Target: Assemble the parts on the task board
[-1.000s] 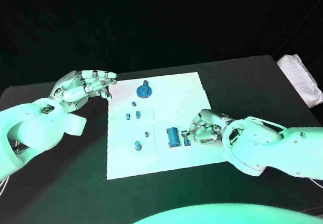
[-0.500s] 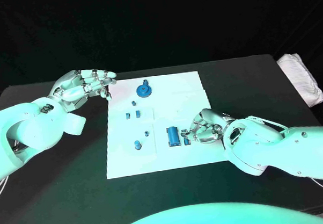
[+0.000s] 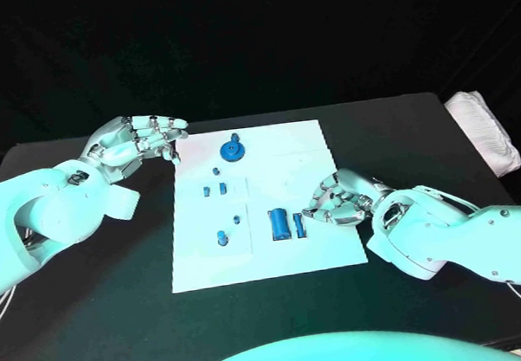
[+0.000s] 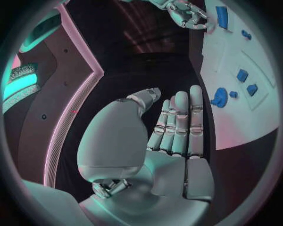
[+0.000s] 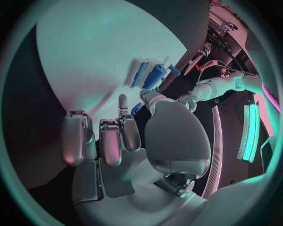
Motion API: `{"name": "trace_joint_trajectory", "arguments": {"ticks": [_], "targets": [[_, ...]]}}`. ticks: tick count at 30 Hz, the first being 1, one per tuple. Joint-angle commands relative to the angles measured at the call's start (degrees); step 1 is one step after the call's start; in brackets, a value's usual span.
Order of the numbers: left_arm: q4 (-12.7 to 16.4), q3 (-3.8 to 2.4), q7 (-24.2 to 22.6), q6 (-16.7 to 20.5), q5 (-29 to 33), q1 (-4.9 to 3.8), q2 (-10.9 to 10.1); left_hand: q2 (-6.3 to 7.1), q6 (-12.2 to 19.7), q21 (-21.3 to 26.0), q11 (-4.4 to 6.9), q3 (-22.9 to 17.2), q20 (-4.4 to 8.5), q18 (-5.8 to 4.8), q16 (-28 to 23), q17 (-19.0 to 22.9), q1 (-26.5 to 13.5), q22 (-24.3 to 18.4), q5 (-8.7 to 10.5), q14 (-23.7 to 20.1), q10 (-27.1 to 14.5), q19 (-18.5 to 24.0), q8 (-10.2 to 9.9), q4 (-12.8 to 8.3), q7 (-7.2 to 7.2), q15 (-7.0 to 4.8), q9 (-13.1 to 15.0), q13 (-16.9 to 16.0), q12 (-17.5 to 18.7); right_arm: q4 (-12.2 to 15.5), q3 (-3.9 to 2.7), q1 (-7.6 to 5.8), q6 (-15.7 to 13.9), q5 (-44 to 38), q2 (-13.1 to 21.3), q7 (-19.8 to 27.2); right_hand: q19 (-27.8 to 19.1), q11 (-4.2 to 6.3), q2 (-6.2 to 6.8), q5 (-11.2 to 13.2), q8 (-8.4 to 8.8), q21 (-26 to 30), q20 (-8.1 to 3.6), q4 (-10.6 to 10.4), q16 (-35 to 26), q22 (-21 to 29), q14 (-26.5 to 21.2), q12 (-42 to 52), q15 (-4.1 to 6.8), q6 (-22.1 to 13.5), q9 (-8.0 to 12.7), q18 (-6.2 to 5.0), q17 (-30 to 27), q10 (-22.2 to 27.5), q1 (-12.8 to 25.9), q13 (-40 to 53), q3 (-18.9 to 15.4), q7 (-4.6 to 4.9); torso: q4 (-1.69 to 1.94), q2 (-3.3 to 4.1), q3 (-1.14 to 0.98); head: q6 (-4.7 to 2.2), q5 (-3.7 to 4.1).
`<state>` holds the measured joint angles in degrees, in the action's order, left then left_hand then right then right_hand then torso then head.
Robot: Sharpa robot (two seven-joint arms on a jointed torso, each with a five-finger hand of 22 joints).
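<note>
Right robot hand (image 3: pixel 334 201) low over near-right part of flat white rectangular task board (image 3: pixel 306 254), fingers curled inward; whether anything small sits between the fingertips cannot be told. Two upright-lying blue parts just beside its fingertips, toward board centre: stout blue cylinder (image 3: pixel 278 222) and slimmer blue bar (image 3: pixel 299 223), side by side, long axes parallel, running toward and away from the robot. Bar the nearer of the two, almost touching the fingertips.

Left robot hand (image 3: pixel 133 139) raised off far-left board corner, above black tabletop (image 3: pixel 100 328), fingers together and lightly bent, holding nothing. Round blue disc part with knob (image 3: pixel 232 149) lying beside it; smaller blue pieces (image 3: pixel 216 186) between.

Judgement: right robot hand far nearer the bar and cylinder; approach likely across their short axis.

No labels, brands or writing legible.
</note>
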<state>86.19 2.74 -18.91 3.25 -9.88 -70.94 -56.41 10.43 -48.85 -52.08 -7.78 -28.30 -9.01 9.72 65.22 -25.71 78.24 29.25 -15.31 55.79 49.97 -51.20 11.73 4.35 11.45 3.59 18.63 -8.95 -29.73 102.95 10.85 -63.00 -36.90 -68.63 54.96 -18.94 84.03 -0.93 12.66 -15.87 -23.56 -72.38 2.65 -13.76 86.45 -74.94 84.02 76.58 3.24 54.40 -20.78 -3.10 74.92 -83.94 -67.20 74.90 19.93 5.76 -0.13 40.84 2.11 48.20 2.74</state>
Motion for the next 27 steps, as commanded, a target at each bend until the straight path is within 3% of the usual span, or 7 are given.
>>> {"name": "trace_joint_trajectory", "arguments": {"ticks": [1, 5, 8, 13, 19, 27], "targets": [[-0.7, -0.03, -1.7, 0.0, 0.8, 0.04, 0.7, -0.54, 0.4, 0.4, -0.06, 0.0, -0.09, 0.82, -0.3, -0.1, -0.2, -0.1, -0.36, -0.3, -0.3, -0.5, 0.4, 0.5, -0.13, 0.16, -0.1, 0.1, -0.3, -1.1, -0.20, -0.66, -4.8, 8.7, 0.1, 13.4, 0.9, -0.42, 0.89, 0.2, 0.70, 1.6, 0.33, 1.5, -0.2, -6.6, 4.5, -1.1, -0.47, -0.7, 0.2, -0.74, 9.7, 0.3, -2.1, 8.7, -0.1, 0.28, -0.04, -0.77, 0.16, -0.61, 0.02], [-1.7, -0.02, -2.1, 0.3, 1.2, 0.27, 1.5, -0.53, 0.4, 0.4, -0.06, 0.0, -0.09, 0.82, -0.3, -0.1, -0.2, -0.1, -0.35, -0.3, -0.3, -0.5, 0.4, 0.5, -0.13, 0.16, -0.1, 0.1, -0.3, -1.9, -0.30, -1.37, -4.4, 8.2, -0.3, 15.5, 1.1, -0.09, 1.68, 2.0, -0.23, 1.3, 0.34, 3.5, 0.0, -6.7, 4.7, -0.2, -0.29, 1.0, -0.3, -0.69, 10.0, 0.0, -5.3, 9.0, -0.2, -0.19, 0.26, -1.20, 0.30, -0.63, 0.09], [-2.1, -0.02, -2.2, 0.3, 1.3, 0.43, 1.9, -0.52, 0.4, 0.4, -0.05, 0.0, -0.09, 0.82, -0.3, -0.1, -0.1, -0.1, -0.35, -0.4, -0.3, -0.5, 0.4, 0.5, -0.14, 0.16, -0.1, 0.1, -0.3, -1.7, -0.32, -1.55, -2.8, 5.9, -0.8, 15.6, 1.4, 1.11, 1.94, 5.3, -3.44, 0.8, -0.29, 5.0, 0.2, -6.9, 4.8, 1.6, 0.61, 4.6, -1.9, -0.59, 10.3, -0.8, -7.7, 9.8, -0.9, -1.73, 0.41, -1.32, 0.31, -0.52, -0.18], [-2.3, -0.02, -2.3, 0.2, 1.4, 0.62, 2.3, -0.52, 0.4, 0.4, -0.05, 0.0, -0.09, 0.82, -0.3, -0.1, -0.1, -0.1, -0.35, -0.4, -0.3, -0.5, 0.4, 0.5, -0.14, 0.16, -0.1, 0.1, -0.3, -0.7, -0.28, -1.48, 1.9, -0.9, -1.9, 12.6, 1.9, 2.20, 1.94, 6.4, -7.35, -0.1, -1.24, 5.4, 0.4, -7.4, 4.9, 5.8, 1.58, 4.9, -4.7, -0.35, 10.8, -2.6, -9.0, 11.6, -3.0, -2.93, 0.40, -1.50, 0.42, -0.38, -0.14], [-2.3, -0.01, -2.3, 0.1, 1.4, 0.70, 2.4, -0.52, 0.3, 0.5, -0.03, 0.0, -0.09, 0.83, -0.3, -0.1, -0.1, -0.1, -0.35, -0.4, -0.2, -0.5, 0.4, 0.5, -0.16, 0.15, -0.1, 0.0, -0.4, -0.1, -0.14, -0.54, 4.9, -8.6, -3.3, 8.1, 2.4, 2.61, 1.57, 6.7, -11.33, -1.3, -1.73, 4.7, 1.1, -8.1, 5.2, 8.0, 1.99, 3.0, -8.5, -0.07, 11.8, -3.5, -10.8, 12.6, -7.1, -3.40, 0.45, -1.33, 0.34, -0.27, -0.38], [-2.2, -0.01, -2.1, -0.1, 1.4, 0.75, 2.2, -0.52, 0.3, 0.5, -0.03, 0.0, -0.09, 0.83, -0.3, -0.1, -0.1, -0.1, -0.35, -0.4, -0.2, -0.5, 0.4, 0.5, -0.16, 0.15, -0.1, 0.0, -0.4, 0.1, -0.08, 0.60, 4.0, -16.1, -4.6, 4.3, 2.6, 2.56, 0.96, 7.4, -13.94, -2.0, -1.75, 3.6, 1.5, -8.5, 5.3, 8.7, 1.95, 1.0, -11.5, 0.08, 12.4, -3.7, -12.7, 12.9, -10.5, -3.35, 0.42, -1.15, 0.22, -0.07, -0.60]]}}
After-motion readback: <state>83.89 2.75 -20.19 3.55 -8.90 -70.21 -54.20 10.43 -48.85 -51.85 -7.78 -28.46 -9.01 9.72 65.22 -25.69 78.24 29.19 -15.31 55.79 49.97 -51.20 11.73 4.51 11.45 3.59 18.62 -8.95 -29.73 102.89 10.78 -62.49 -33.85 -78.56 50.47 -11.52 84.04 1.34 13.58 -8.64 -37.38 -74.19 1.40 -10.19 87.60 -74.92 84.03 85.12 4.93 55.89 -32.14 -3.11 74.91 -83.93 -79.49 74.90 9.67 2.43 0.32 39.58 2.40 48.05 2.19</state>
